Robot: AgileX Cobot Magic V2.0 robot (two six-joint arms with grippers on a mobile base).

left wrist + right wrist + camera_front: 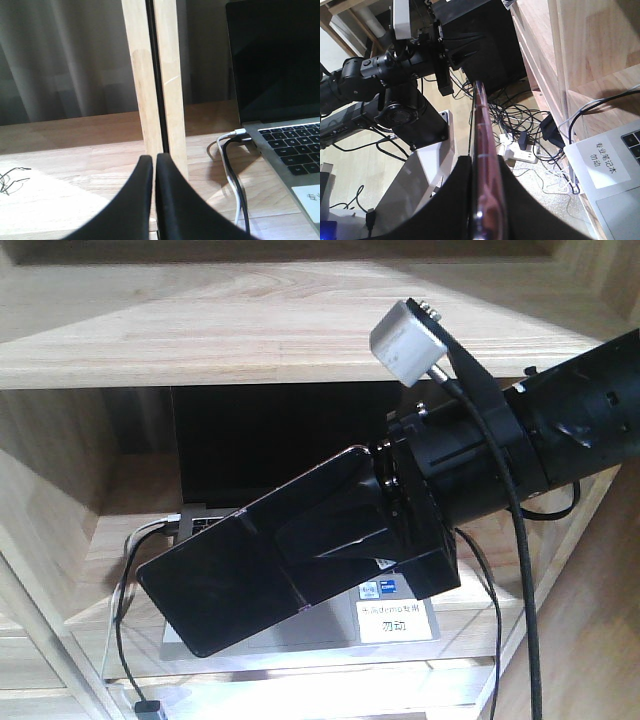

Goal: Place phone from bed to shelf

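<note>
The phone [215, 575], a glossy black slab, hangs tilted in front of the wooden shelf [100, 550], above the laptop's front edge. My right gripper [310, 550] is shut on its upper right end. In the right wrist view the phone [481, 130] is edge-on with a pinkish rim, clamped between the black fingers of the right gripper [484, 167]. My left gripper [153, 159] is shut with nothing in it, low over the shelf board [65, 165] and facing a wooden upright [155, 75]. The bed is out of view.
An open grey laptop [330, 630] with a dark screen and a white label sits on the shelf, also seen as laptop [290, 145]. Cables [232, 170] run from its left side. A thick board [250, 330] lies overhead. Below are floor cables and a power strip [520, 150].
</note>
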